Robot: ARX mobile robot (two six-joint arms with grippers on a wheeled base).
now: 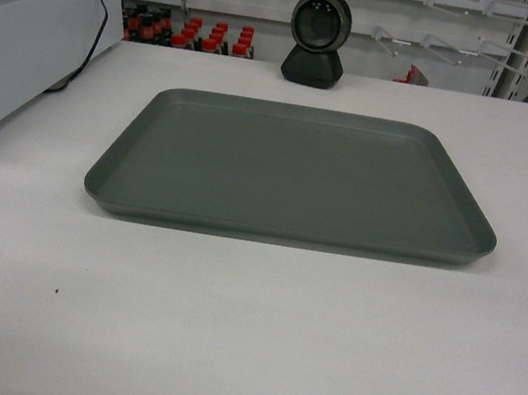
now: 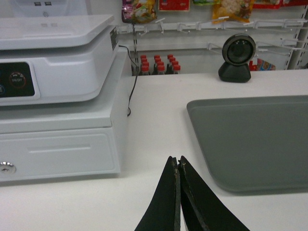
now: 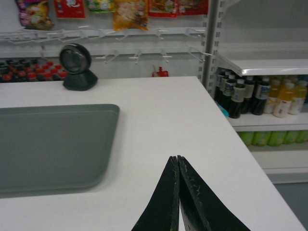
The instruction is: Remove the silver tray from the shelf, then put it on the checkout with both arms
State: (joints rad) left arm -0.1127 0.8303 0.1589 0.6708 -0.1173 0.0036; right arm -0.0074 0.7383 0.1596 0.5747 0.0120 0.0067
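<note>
The silver tray (image 1: 295, 174) is lying flat in the middle of the head view, resting on the white checkout (image 1: 241, 336) with its long side facing the camera and nothing inside it. Behind it, at the upper centre of the frame, the black dome-shaped scanner (image 1: 317, 38) is standing near the far edge of the tabletop, apart from the tray. At the left edge a white cash register (image 1: 17, 35) is sitting on the counter, with a black cable (image 1: 99, 18) trailing down its side. In the left wrist view the left gripper (image 2: 179, 161) is pointing up from the bottom centre, its two fingers pressed together on nothing, just left of the tray's near corner and not touching it. In the right wrist view the right gripper (image 3: 177, 158) is likewise clenched and empty at the bottom centre, with the tray off at the left. Bottles (image 3: 260, 96) are standing on a store shelf (image 3: 269, 65) at the right.
</note>
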